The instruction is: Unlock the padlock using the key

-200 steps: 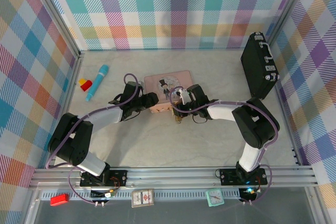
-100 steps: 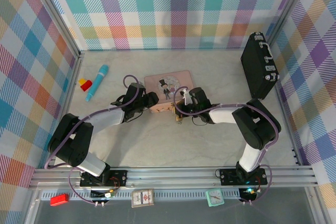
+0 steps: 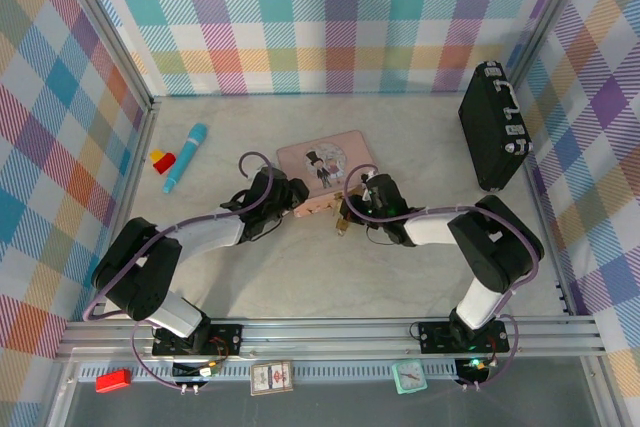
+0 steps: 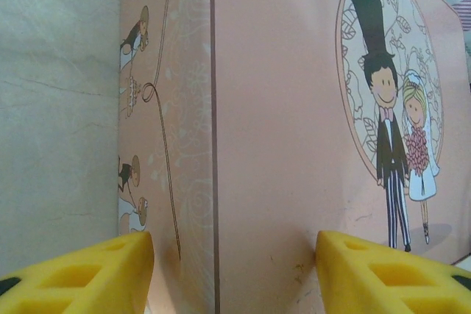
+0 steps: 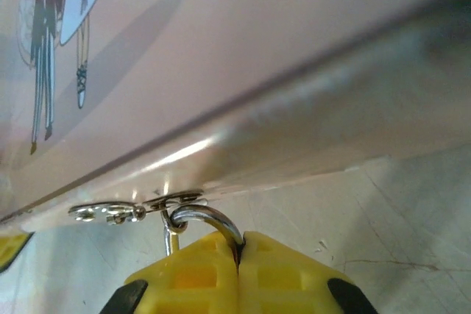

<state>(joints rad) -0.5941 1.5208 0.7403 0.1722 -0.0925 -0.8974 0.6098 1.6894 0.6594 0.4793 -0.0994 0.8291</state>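
While my right claw (image 5: 237,255) grips the padlock (image 5: 213,215) by its shackle, my part-open left claw (image 4: 232,255) holds the pink tin (image 4: 294,145).

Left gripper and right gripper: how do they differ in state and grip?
The left gripper is part shut, its fingers closed on an edge of the pink tin; the right gripper is shut. The left one grips the tin; the right one pinches the silvery shackle of the padlock, hooked through the tin's latch. Both have yellow fingers and sit close to the tin.
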